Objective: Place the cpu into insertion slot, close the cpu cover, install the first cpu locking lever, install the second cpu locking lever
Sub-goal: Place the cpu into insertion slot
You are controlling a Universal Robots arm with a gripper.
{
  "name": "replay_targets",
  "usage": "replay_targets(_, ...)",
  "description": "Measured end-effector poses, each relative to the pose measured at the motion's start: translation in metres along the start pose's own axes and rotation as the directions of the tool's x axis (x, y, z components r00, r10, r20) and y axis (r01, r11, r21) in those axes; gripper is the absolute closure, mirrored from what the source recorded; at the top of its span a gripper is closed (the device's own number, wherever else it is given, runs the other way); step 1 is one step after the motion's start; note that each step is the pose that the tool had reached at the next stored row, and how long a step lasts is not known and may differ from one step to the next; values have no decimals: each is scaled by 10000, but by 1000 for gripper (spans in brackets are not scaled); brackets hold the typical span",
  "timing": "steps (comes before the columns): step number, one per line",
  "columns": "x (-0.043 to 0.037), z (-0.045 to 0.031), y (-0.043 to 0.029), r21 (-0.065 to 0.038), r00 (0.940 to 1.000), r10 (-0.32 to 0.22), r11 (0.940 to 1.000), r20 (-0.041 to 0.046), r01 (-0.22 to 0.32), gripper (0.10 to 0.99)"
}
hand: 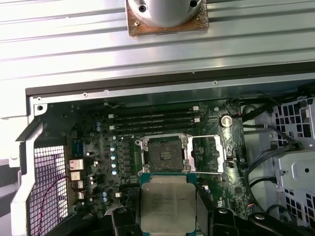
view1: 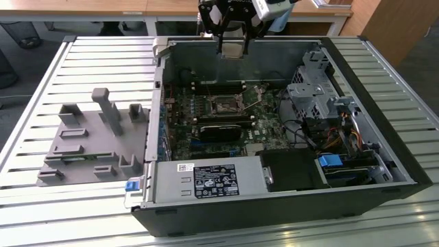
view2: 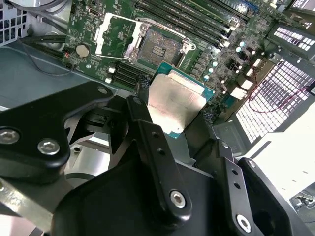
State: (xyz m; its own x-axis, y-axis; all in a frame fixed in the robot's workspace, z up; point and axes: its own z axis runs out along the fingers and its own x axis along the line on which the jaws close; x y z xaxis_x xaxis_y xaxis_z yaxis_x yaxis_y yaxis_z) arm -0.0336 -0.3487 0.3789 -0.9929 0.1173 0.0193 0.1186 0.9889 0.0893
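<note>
The tool [hand: 170,221] holds the cpu [hand: 166,202] apart from the insertion slot [hand: 164,156].

Straight above the insertion slot [view1: 225,106] the case is open, and the cpu cover [hand: 206,153] lies swung aside. Memory slots [hand: 152,120] crowd one edge, a black block [view1: 219,131] the opposite one. Drive cage [view1: 312,98] and cables [view1: 343,136] fill the exterior view's right; the power supply [view1: 209,180] walls the near side. The cpu [hand: 167,204] gripped in the jaws hangs above them all.
</note>
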Motion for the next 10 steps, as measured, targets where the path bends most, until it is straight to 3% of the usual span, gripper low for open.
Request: replay_targets(10,0,0,0,-4,9998,184,9998,16,-184,545)
